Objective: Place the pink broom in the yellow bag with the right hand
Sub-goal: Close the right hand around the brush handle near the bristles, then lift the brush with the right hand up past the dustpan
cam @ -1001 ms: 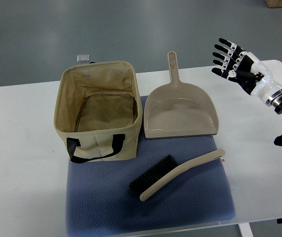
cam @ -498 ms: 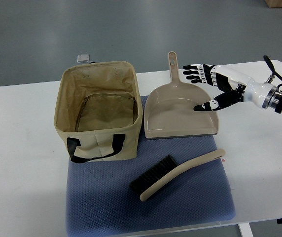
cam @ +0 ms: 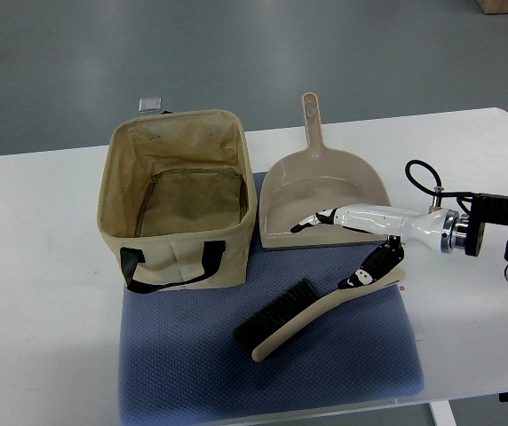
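The pink-beige broom [cam: 312, 316] with black bristles lies flat on the blue mat [cam: 183, 355], its handle pointing up-right. My right hand [cam: 323, 255] reaches in from the right, low over the handle's upper part. Its fingers [cam: 312, 221] are spread across the dustpan's front lip, and the thumb [cam: 367, 270] rests at or just above the handle. The hand is open and grips nothing. The yellowish fabric bag [cam: 183, 259] stands open-topped and empty at the left, with black straps on its front. The left arm is out of view.
A beige dustpan [cam: 325, 191] lies right of the bag, its handle pointing away. The white table [cam: 41, 293] carries it all. A small grey object [cam: 150, 104] sits behind the bag. A black cable [cam: 421, 175] loops above my right wrist.
My right hand came down and left, from high at the table's far right corner, across the dustpan, to just over the broom handle. The broom, bag and dustpan stayed put.
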Available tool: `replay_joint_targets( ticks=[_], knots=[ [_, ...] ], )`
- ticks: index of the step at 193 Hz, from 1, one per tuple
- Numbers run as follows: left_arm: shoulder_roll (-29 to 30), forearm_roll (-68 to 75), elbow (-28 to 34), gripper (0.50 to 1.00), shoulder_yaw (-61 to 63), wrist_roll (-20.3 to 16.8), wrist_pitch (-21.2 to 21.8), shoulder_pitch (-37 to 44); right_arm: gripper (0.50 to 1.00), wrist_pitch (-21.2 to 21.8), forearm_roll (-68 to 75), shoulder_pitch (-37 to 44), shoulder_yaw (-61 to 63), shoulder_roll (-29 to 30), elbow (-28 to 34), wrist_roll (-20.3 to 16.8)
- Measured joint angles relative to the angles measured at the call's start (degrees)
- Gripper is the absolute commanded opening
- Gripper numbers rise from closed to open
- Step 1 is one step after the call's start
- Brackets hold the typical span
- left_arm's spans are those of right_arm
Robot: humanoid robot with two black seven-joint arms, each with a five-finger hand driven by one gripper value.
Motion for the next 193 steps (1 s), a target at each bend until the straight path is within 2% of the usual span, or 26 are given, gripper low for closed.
replay_joint_targets(
  ticks=[19, 35, 43, 65, 85, 120, 156, 193],
  knots=[
    [0.0, 0.0, 0.0, 1.0, 0.0, 0.0, 0.0, 0.0, 0.885, -2.1, -4.0, -0.4, -1.9, 0.1, 0.0, -0.2],
    [0.0, 0.0, 0.0, 1.0, 0.0, 0.0, 0.0, 0.0, 0.862, -2.6, -6.0, -0.8, -2.6, 0.1, 0.0, -0.2],
    [0.0, 0.0, 0.0, 1.0, 0.0, 0.0, 0.0, 0.0, 0.83, -2.7, -6.8, -1.1, -2.7, 0.1, 0.0, -0.2],
    [0.0, 0.0, 0.0, 1.0, 0.0, 0.0, 0.0, 0.0, 0.791, -3.2, -8.3, -2.5, -2.8, 0.3, 0.0, -0.5],
    [0.0, 0.0, 0.0, 1.0, 0.0, 0.0, 0.0, 0.0, 0.731, -4.5, -9.3, -3.5, -3.4, 0.6, 0.0, -1.5],
    [0.0, 0.0, 0.0, 1.0, 0.0, 0.0, 0.0, 0.0, 0.699, -6.3, -12.3, -4.6, -4.0, 1.2, -0.2, -2.2],
    [0.0, 0.0, 0.0, 1.0, 0.0, 0.0, 0.0, 0.0, 0.686, -6.7, -13.9, -5.5, -4.1, 1.3, -0.5, -2.8],
    [0.0, 0.0, 0.0, 1.0, 0.0, 0.0, 0.0, 0.0, 0.613, -6.8, -14.7, -5.6, -4.1, 1.5, -0.6, -3.4]
  ],
)
